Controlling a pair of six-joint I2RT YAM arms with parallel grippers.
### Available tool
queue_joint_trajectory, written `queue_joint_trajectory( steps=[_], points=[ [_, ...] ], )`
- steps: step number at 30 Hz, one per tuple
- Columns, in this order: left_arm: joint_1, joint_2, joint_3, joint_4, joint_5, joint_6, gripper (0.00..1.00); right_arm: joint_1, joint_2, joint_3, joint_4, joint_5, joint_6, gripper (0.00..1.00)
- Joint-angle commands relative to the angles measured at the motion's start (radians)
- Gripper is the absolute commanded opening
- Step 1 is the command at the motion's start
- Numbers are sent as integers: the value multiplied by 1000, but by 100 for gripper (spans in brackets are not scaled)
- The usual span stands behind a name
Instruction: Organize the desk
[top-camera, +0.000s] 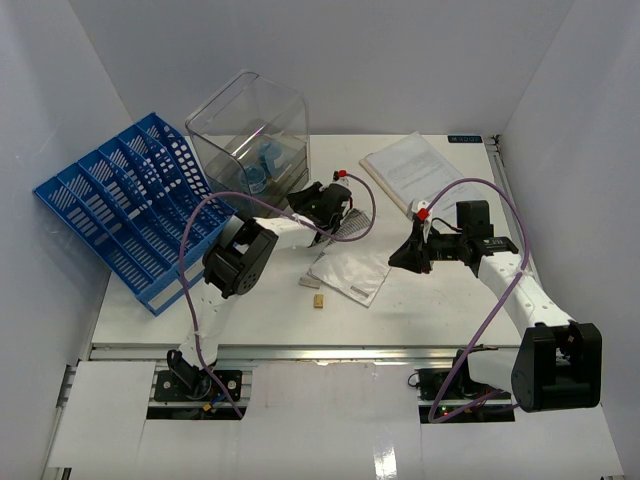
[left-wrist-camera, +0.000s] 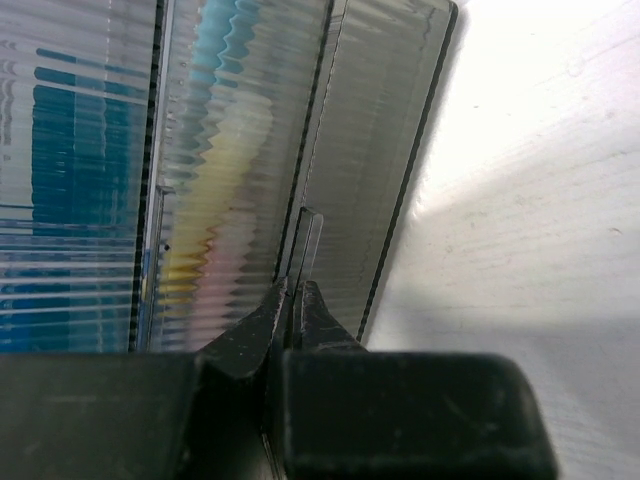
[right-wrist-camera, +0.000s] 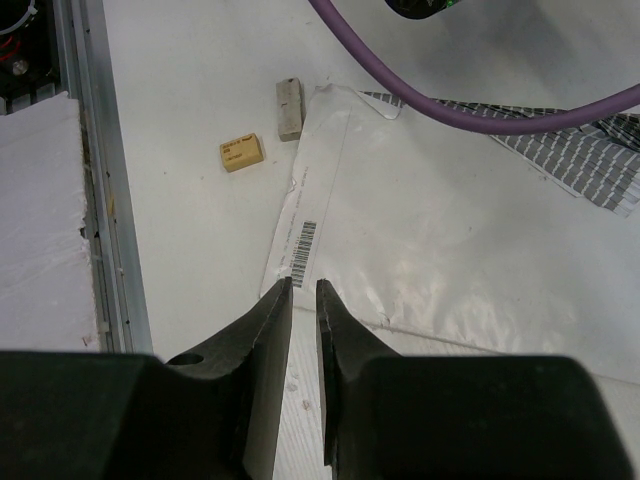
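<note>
The white desk (top-camera: 440, 310) carries scattered stationery. My left gripper (top-camera: 338, 212) reaches to the back centre and is shut on the handle of a ribbed translucent drawer (top-camera: 352, 228). In the left wrist view the gripper (left-wrist-camera: 296, 285) pinches the drawer's small handle (left-wrist-camera: 312, 240), and blue and yellow colours show through the ribbed plastic. My right gripper (top-camera: 397, 258) hovers at the right edge of a white plastic sleeve (top-camera: 350, 270). In the right wrist view it (right-wrist-camera: 304, 283) has a narrow gap with nothing in it, just short of the sleeve (right-wrist-camera: 430, 220).
A blue slotted file rack (top-camera: 125, 205) lies at the left. A clear bin (top-camera: 250, 130) with blue items stands at the back. A printed document (top-camera: 415, 170) lies back right. A yellow eraser (right-wrist-camera: 242, 152) and a grey eraser (right-wrist-camera: 289, 108) lie by the sleeve.
</note>
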Motion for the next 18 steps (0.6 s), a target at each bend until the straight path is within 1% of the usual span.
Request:
queue_joint_trajectory(
  steps=[1,7,9,18],
  points=[
    [-40,-33,-16,-69,21,-60,0,-7,-4,-5,25,-17,4,22],
    [-84,-45,-4,-113,29,-115,0,-8,-2,-5,25,-19,5,22],
    [-96,-49,9,-174,39,-157,0,-7,-3,-5,25,-18,5,22],
    [-156,-54,59,-291,64,-273,0,-7,-1,-5,26,-17,4,22]
  ],
)
